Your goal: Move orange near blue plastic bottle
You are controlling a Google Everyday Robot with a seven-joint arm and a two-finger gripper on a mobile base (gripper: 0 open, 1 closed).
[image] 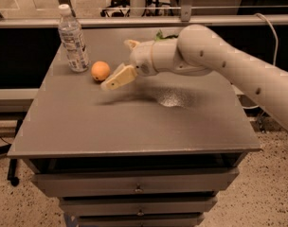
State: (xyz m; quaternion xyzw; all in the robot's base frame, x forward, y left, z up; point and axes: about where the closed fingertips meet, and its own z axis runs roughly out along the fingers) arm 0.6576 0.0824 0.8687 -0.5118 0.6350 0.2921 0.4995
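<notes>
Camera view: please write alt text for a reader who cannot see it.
An orange lies on a gray table, close beside an upright blue plastic bottle. The gripper hovers open next to the orange, holding nothing.

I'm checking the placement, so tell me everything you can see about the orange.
The orange is small, round, smooth-skinned and whole. It rests on the grey table just right of the blue plastic bottle, with a small gap between them. The gripper hovers open, close on the orange's right.
</notes>
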